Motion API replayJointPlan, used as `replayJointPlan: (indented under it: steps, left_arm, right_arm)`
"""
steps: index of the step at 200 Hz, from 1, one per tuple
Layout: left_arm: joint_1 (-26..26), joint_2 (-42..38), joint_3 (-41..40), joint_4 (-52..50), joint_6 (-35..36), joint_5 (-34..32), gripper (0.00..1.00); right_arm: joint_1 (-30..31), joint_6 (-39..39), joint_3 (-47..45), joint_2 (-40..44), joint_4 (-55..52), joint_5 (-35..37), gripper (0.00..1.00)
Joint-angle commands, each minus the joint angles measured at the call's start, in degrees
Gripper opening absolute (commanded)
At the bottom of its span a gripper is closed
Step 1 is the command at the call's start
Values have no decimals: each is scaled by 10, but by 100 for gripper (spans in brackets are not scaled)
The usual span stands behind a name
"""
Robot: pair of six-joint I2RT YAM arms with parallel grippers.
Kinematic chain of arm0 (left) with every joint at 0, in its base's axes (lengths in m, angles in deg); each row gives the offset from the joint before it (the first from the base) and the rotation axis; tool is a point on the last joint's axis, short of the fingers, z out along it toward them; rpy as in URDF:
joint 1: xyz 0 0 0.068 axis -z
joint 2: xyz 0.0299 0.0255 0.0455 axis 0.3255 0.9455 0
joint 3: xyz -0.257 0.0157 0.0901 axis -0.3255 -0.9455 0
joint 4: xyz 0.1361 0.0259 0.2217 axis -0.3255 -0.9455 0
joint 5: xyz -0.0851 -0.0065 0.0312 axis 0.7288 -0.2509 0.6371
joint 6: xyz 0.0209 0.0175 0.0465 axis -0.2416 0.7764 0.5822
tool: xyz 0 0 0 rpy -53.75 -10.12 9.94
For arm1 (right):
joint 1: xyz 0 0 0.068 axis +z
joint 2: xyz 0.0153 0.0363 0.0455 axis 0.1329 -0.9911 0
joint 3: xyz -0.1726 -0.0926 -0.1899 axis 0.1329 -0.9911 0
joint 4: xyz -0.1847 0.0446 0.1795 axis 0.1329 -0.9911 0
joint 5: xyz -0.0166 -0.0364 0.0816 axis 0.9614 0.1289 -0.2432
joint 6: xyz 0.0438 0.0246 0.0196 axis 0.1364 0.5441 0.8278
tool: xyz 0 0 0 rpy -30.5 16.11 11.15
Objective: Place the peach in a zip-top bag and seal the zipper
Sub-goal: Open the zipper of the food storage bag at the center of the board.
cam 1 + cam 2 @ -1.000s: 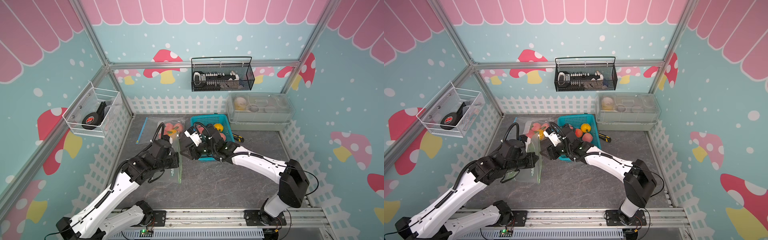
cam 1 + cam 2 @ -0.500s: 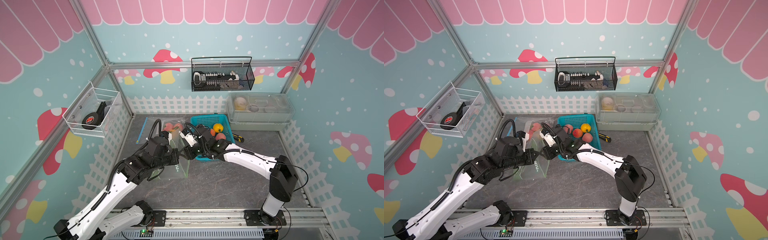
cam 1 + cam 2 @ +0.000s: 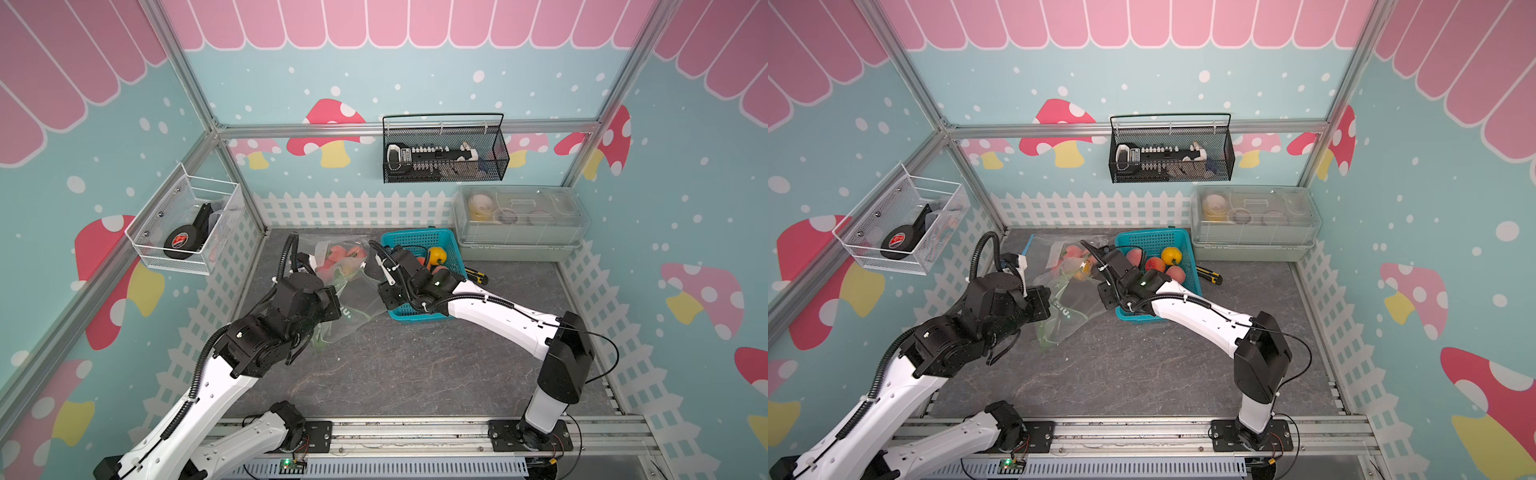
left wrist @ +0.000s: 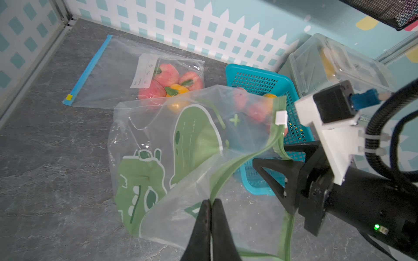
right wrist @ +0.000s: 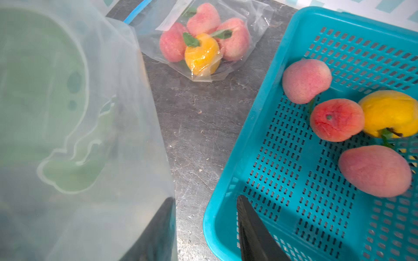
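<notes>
Grey stone-look tabletop (image 3: 415, 374) fills the booth floor. Nearest, the left gripper (image 4: 210, 217) is pinched tight on the green zipper rim of the green-printed zip-top bag (image 4: 172, 144) and holds that lip up, probably so the mouth gapes. Just beyond, the right gripper (image 5: 204, 198) stands partly spread, with one finger behind the bag film and the other over the teal basket (image 5: 294, 176). I judge it is placed to take the opposite lip; it clasps nothing yet. To the right, the basket holds the peach (image 5: 374, 170) with two more and a yellow fruit (image 5: 389, 113); none is in the held bag. Farthest left lies a blue-zipper bag (image 4: 126, 74) with fruit inside. Only the left wrist view shows the pinch. Both top views hide it under the wrist, but they show the white slider and how the two arms meet over the bag.
</notes>
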Motion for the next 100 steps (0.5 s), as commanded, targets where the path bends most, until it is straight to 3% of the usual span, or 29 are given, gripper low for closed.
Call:
replayJointPlan:
  steps: [1, 63, 81, 100]
  left_arm:
    - [-4, -8, 16, -16, 8, -26, 0]
    - [-4, 31, 15, 31, 9, 151, 0]
    - [-4, 27, 15, 50, -4, 173, 0]
    - [-4, 18, 21, 55, -14, 165, 0]
  right_arm:
    - [5, 15, 21, -8, -25, 29, 46]
    - [5, -36, -7, 11, 105, -165, 57]
    - [5, -29, 1, 3, 101, -161, 58]
    - [5, -16, 22, -9, 61, -95, 58]
